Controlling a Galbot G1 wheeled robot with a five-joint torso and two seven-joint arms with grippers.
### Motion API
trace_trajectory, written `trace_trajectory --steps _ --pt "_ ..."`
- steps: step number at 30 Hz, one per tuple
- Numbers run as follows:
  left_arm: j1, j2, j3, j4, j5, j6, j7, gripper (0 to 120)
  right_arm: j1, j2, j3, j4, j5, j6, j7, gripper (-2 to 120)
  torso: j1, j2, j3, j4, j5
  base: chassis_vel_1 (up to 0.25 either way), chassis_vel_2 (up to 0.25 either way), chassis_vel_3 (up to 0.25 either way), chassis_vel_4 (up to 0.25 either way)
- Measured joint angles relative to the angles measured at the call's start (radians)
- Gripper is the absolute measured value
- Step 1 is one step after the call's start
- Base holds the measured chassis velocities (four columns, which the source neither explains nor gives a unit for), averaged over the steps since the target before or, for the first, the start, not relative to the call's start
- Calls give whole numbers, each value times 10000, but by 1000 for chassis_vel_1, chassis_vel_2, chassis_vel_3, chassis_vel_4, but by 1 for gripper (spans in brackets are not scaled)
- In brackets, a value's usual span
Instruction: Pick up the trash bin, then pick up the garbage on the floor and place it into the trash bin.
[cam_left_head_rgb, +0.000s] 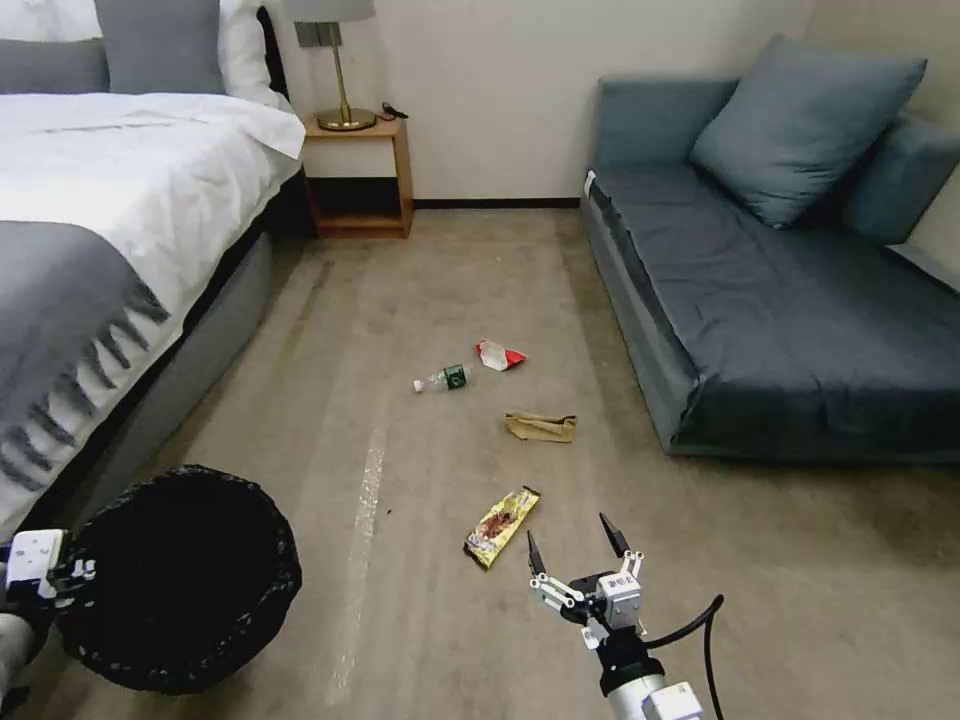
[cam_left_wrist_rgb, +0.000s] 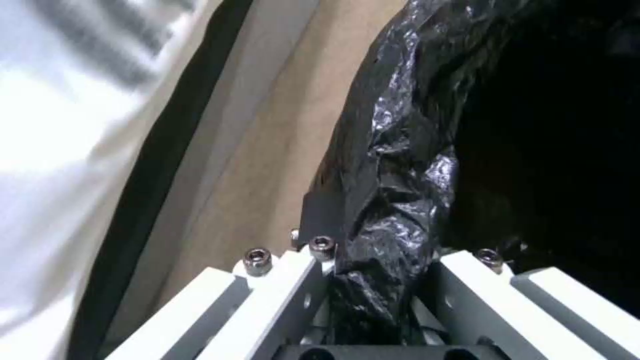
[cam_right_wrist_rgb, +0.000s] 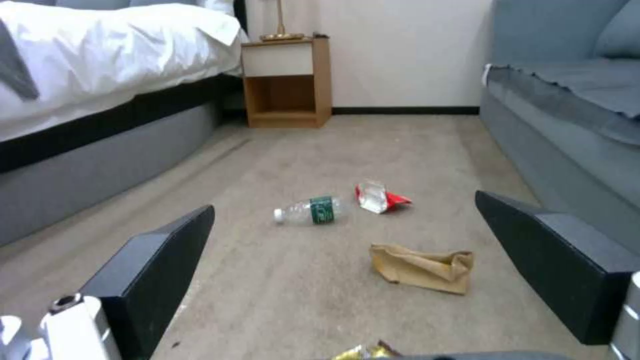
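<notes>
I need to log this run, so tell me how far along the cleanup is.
Done: the left gripper is clamped on the bag-lined rim of the trash bin. In hand: the right gripper is open near the gold snack wrapper. Left: all four pieces lie on the carpet, the wrapper, the brown paper bag, the red-and-white packet and the bottle.

Beige carpet (cam_left_head_rgb: 440, 290) runs wall to wall, marked by a pale streak lengthwise; a bed (cam_left_head_rgb: 110, 190) with white linen and a grey fringed throw stands on one side; a grey-blue sofa (cam_left_head_rgb: 790, 300) with cushions faces it; between them, against the cream wall (cam_left_head_rgb: 500, 90), a wooden nightstand (cam_left_head_rgb: 360, 175) carries a brass lamp (cam_left_head_rgb: 340, 60).
</notes>
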Motion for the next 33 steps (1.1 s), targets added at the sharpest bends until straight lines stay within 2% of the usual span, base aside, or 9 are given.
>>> trace_trajectory --steps 9,16,20,23,24,28,30,33 --pt "-56 31 65 128 -22 0 35 3 215 -225 -134 -97 -3 -637 13 100 -1 0 0 0 0 -159 166 168 -179" --pt "-121 30 199 302 -23 -14 44 3 636 -890 -444 -154 251 -1994 -10 100 0 1 1 0 0 -86 102 91 -88" --pt "-131 44 249 365 -23 -19 48 3 1205 -1389 -520 -561 465 -2289 -429 100 0 1 0 -1 0 -16 11 13 -12" --pt "-128 87 306 385 -20 -22 53 3 2147 -2184 -433 -1505 59 -2077 -1719 100 0 1 1 1 1 0 0 0 0" --pt "-128 87 306 385 -20 -22 53 3 2147 -2184 -433 -1505 59 -2077 -1719 100 0 1 1 1 1 0 0 0 0" --pt "-102 13 435 384 24 -24 66 3 3444 -3106 -692 -3183 -1218 -1071 -3188 100 0 1 1 0 3 0 0 0 0" --pt "-94 -27 467 383 36 -25 67 3 3752 -3233 -810 -3599 -1576 -773 -3395 100 0 0 1 1 2 0 0 0 0" --pt "-32 -155 524 329 65 -25 68 3 4735 -3391 -1135 -4727 -3157 278 -3724 100 0 1 1 0 1 0 0 0 0"
